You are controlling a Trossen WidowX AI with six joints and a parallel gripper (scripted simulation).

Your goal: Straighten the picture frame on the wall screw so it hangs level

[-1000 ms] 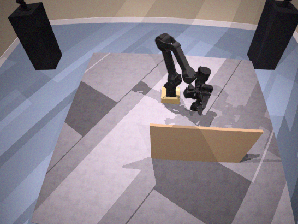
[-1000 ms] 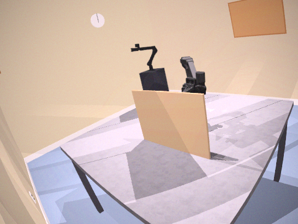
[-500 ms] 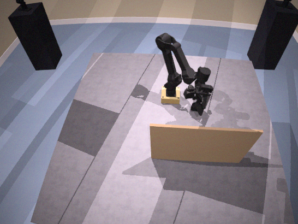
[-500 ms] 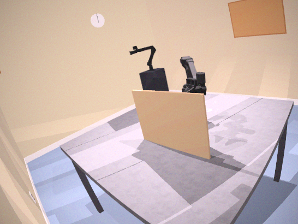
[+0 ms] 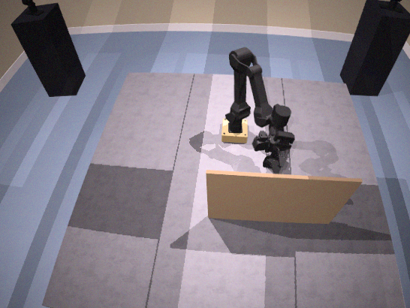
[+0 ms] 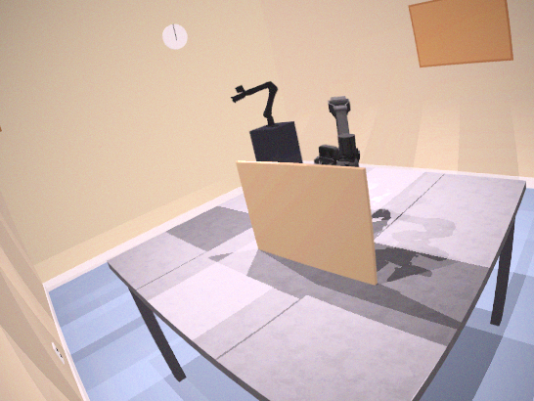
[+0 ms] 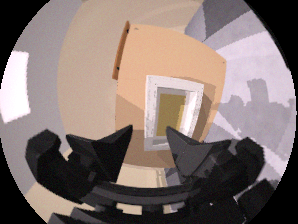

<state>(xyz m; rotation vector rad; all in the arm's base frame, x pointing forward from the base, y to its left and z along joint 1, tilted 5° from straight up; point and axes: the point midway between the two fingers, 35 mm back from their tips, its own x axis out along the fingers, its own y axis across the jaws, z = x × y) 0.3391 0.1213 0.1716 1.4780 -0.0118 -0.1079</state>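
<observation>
The picture frame (image 7: 150,102), with a pale, speckled border and a yellow-brown centre, is against the face of the upright tan board (image 5: 263,199) (image 6: 308,220) (image 7: 165,55). In the top and exterior views the board hides it. Its edges do not run parallel to the board's top edge in the wrist view, but the lens bends lines and I cannot tell which side is higher. The screw and notched strip are hidden. My gripper (image 7: 149,128) (image 5: 272,165) is open and empty, on the frame's side of the board. Its right fingertip overlaps the frame's lower part in the wrist view; contact cannot be told.
An orange-brown bar (image 7: 121,50) with dark pegs is beside the board's left edge in the wrist view. The board stands on the grey table (image 5: 124,195) (image 6: 318,337). The arm's yellow base (image 5: 234,139) is behind the board. Dark pedestals (image 5: 50,52) (image 5: 375,49) stand beyond the table.
</observation>
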